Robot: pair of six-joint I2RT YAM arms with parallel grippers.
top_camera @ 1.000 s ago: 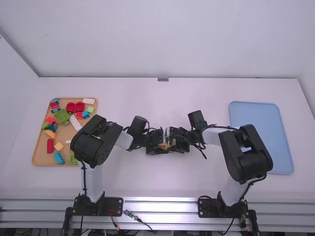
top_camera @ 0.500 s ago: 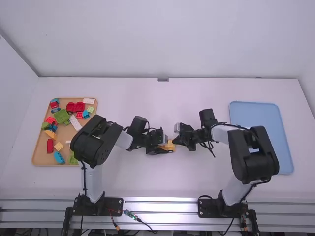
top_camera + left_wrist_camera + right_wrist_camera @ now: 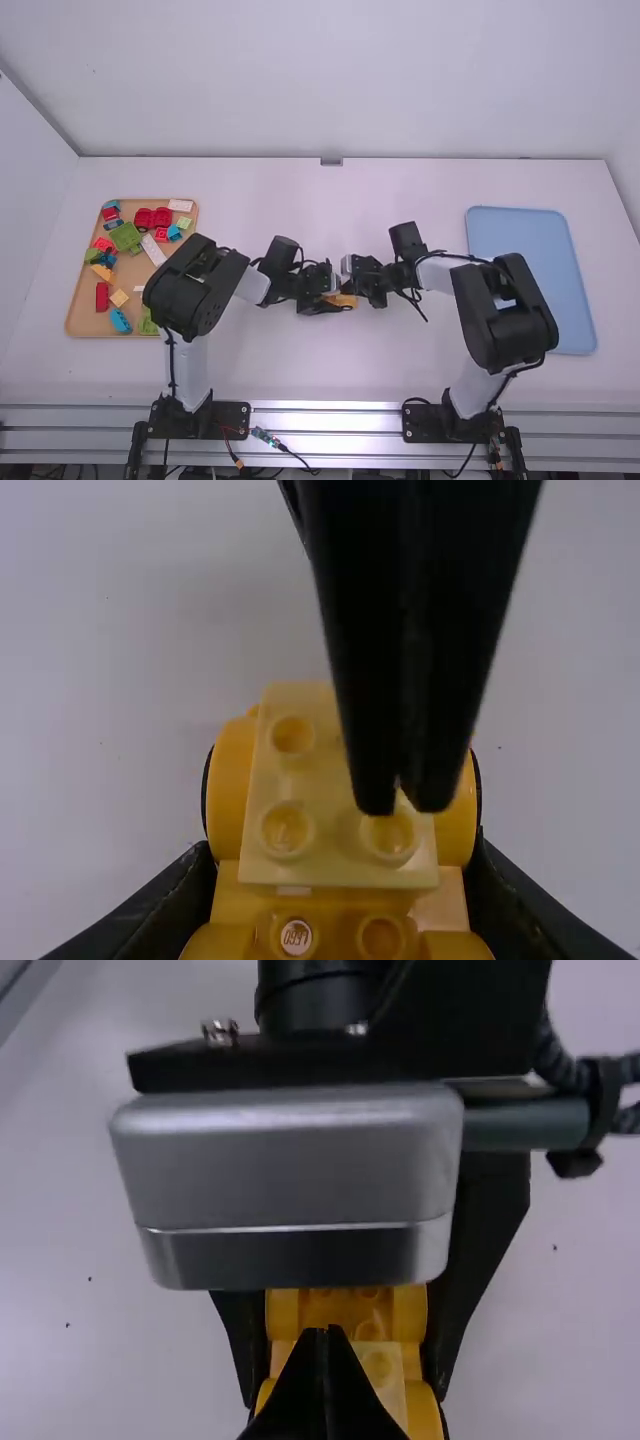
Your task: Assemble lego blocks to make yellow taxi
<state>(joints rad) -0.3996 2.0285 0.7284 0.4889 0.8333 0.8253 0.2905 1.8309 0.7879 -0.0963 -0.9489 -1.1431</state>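
Note:
My left gripper is at mid-table, shut on the yellow taxi assembly. In the left wrist view my left gripper has a finger along each side of the yellow body. A pale yellow studded block sits on top of the body. My right gripper faces it from the right, shut and holding nothing. In the left wrist view the right gripper's fingertips are together over the pale block. The right wrist view has my right gripper in front of the pale block, partly hiding it.
A wooden tray of loose coloured bricks stands at the left, beside the left arm. A blue tray lies at the right, partly behind the right arm. White table surrounds the grippers.
The right gripper backed off to the right from the assembly, then came part of the way back left to it. The left gripper has stayed in place with the yellow assembly.

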